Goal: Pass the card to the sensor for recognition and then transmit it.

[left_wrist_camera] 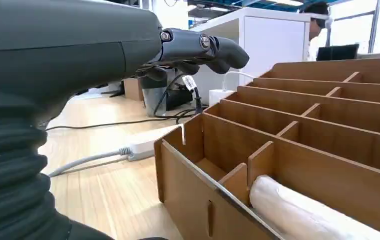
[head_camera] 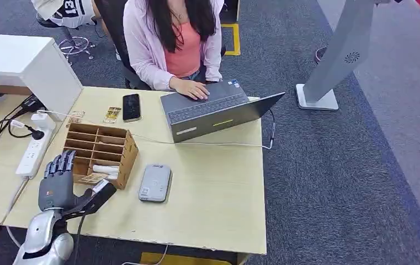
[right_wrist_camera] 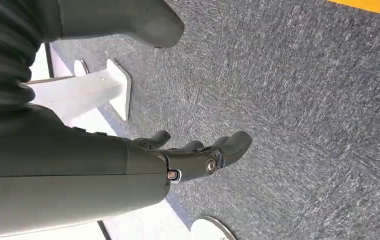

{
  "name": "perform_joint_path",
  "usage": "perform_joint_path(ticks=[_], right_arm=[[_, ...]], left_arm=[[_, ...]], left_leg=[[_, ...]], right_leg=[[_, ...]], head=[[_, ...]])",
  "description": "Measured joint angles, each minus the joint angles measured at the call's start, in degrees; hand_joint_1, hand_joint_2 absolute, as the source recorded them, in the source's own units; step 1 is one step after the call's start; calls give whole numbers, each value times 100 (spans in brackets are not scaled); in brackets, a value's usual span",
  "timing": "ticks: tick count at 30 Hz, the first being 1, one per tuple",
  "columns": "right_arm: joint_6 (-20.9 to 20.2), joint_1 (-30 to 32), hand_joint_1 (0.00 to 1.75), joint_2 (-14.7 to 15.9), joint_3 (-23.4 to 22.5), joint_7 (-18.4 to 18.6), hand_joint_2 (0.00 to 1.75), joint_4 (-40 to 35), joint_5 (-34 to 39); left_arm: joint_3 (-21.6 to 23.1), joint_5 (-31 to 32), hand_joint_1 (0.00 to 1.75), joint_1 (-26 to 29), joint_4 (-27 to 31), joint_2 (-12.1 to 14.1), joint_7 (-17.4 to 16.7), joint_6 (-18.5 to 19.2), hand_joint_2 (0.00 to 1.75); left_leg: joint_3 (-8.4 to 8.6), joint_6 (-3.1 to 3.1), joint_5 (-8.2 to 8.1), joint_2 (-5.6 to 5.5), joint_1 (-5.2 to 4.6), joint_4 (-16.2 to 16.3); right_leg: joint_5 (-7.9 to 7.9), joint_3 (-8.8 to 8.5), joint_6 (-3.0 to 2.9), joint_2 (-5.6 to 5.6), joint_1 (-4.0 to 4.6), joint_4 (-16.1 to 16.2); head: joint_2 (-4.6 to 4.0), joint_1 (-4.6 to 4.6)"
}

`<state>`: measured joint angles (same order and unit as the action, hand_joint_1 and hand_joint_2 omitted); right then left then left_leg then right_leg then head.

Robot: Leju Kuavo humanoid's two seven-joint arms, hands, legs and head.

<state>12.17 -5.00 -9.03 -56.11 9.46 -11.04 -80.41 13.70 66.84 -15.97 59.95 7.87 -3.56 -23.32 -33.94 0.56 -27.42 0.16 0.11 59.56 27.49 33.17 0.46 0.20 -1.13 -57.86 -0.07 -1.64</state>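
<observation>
At the near end of the brown wooden compartment organiser (head_camera: 100, 152) lies a small patterned tan card (head_camera: 92, 178), flat in the front slot and not yet lifted. Just beside the organiser sits the flat grey rectangular sensor pad (head_camera: 155, 183), bare on the pale table (head_camera: 213, 193). By my reading everything is left: pickup, scan and handover. The left hand (head_camera: 58, 181) hovers beside the card, fingers spread, holding nothing. The right hand (right_wrist_camera: 197, 155) hangs over grey carpet, open and empty.

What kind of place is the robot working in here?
Most likely an office. A person types on a laptop at a pale wooden desk, the floor is grey carpet, and a power strip lies by a wooden organiser.
</observation>
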Motion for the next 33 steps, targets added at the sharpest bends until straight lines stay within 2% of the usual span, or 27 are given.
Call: perform_joint_path(ticks=[11, 12, 33], right_arm=[[-20, 0, 0, 0, 0, 2, 175, 0, 0], [-18, 0, 0, 0, 0, 2, 175, 0, -2], [-22, 0, 0, 0, 2, 2, 175, 0, -22]], left_arm=[[0, -9, 0, -1, -20, 7, 50, 2, 175], [0, -9, 175, -1, -20, 7, 50, 2, 175], [0, -81, 175, 14, -33, 9, 179, -133, 175]], left_leg=[[0, 0, 0, 0, 0, 0], [0, 0, 0, 0, 0, 0], [0, 0, 0, 0, 0, 0]], right_leg=[[0, 0, 0, 0, 0, 0], [0, 0, 0, 0, 0, 0], [0, -1, 0, 0, 0, 0]], head=[[0, 0], [0, 0], [0, 0]])
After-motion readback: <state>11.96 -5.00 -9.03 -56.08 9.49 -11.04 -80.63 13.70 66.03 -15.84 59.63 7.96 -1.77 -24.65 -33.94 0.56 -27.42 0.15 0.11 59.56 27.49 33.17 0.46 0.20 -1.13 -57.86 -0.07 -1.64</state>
